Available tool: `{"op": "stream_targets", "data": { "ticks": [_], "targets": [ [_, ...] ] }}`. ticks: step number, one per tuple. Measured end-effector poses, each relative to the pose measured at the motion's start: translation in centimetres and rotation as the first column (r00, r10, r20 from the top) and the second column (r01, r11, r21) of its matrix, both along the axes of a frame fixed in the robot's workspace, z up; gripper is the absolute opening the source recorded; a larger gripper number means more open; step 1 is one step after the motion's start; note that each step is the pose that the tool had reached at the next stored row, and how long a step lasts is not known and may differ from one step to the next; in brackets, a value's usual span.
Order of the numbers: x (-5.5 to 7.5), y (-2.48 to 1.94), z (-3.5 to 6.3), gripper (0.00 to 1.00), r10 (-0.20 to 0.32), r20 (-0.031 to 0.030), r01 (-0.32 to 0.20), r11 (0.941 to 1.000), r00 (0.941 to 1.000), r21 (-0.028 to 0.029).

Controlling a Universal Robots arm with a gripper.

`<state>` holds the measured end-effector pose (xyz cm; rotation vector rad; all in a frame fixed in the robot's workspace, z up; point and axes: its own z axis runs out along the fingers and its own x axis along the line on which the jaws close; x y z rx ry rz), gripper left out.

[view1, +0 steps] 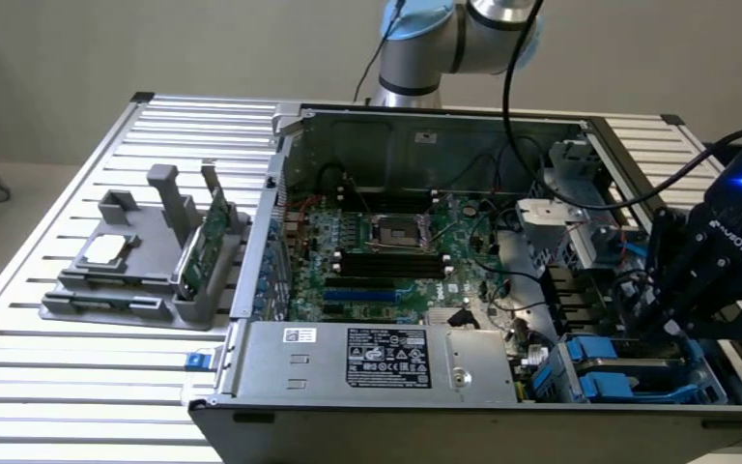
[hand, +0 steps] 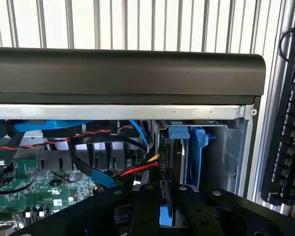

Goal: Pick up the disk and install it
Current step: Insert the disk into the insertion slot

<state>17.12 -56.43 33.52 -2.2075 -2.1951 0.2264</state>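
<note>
**Install step: disk at the drive bay**

Pick-up looks done; the step in hand, as I judge it, is the install. The gripper (view1: pixel 645 327) (hand: pixel 165 191) reaches down into the corner of the PC case (view1: pixel 281 193) at the exterior view's right. Its black fingers (hand: pixel 148 206) are set narrow w/ the disk (hand: pixel 173 160) clamped btwn them, as far as the wrist view tells. The disk stands on edge in the drive bay (hand: pixel 226 147), w/ its blue carrier edge showing btwn the fingers. Can't tell if it's fully seated.

What the move calls for, in my view:
- Keep the disk square to the bay walls.
- Push straight, no twist.
- Don't snag the red/yellow/black cable bundle (hand: pixel 137 169) just beside the slot.

Materials & shapes:
- **Disk:** flat dull metal slab in a glossy blue plastic frame.
- **Bay:** thin folded grey sheet steel w/ hard edges.
- **Case rim:** matte black, smooth.
- **Motherboard (view1: pixel 385 242):** green, studded w/ small parts.
- **Table (view1: pixel 36 387):** shiny ribbed aluminium slats.
</note>
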Motion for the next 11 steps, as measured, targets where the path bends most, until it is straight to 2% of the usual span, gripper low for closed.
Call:
{"op": "stream_targets", "data": {
  "ticks": [3, 11],
  "targets": [
    [0.01, -0.25, 0.00, 0.17, -0.003, -0.0004, 0.003, 1.0000, 1.0000, 0.0000],
    [0.01, -0.48, 0.00, 0.17, -0.003, -0.0004, 0.003, 1.0000, 1.0000, 0.0001]
  ]
}}
